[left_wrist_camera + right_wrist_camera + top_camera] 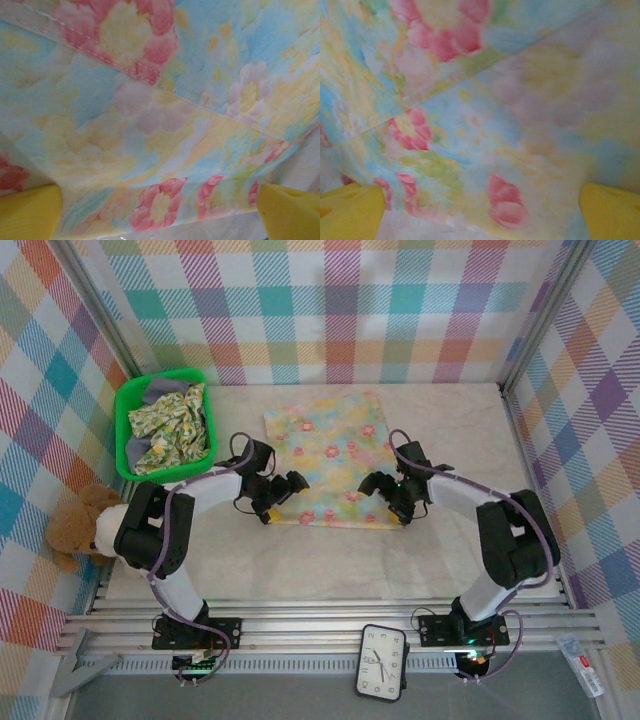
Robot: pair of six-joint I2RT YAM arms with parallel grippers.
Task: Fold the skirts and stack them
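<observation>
Basket of crumpled skirts at ten o'clock, teddy bear at nine. We see the flowered skirt flat at centre; left gripper and right gripper, arms bent inward, fingers wide apart at its six-o'clock edge.

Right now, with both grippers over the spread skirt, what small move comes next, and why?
Probably lower the open left gripper and right gripper onto the pastel skirt at its near hem and close: it lies flat, unheld, that hem between each gripper's fingers.
</observation>
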